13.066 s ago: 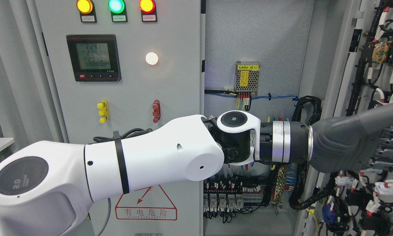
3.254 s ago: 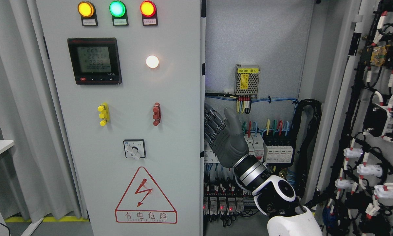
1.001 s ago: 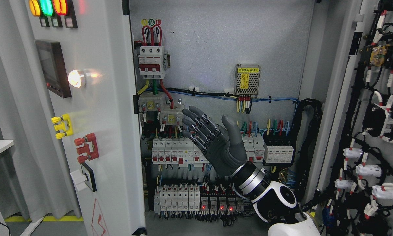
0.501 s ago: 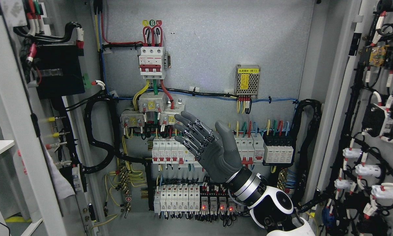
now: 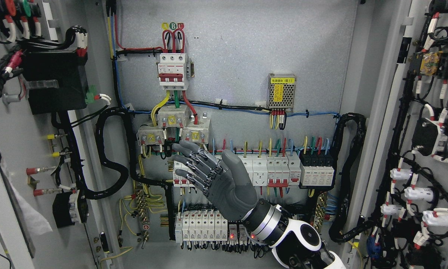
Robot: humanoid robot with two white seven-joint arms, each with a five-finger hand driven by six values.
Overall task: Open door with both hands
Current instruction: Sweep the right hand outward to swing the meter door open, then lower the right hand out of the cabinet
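— Looking into the cabinet, what do you see of the doors?

— Both stand swung wide. The left door shows its inner face at the picture's left, with black cable bundles and a black box mounted on it. The right door is open at the picture's right, its inside lined with wiring and white connectors.

— And the robot's hand?

— Only the right hand is in view; its arm comes in from the lower right corner. It hangs in front of the cabinet's back panel, palm turned toward the left, fingers spread and released, holding nothing. It touches neither door.

— What is behind it?

— A row of white breakers runs just to its right, and a lower row of breakers sits beneath its wrist, some with small red lights. Higher up are a three-pole breaker with red loops of wire on top, and a small perforated power module with a yellow label.

— The left hand?

— Not visible anywhere in this view.
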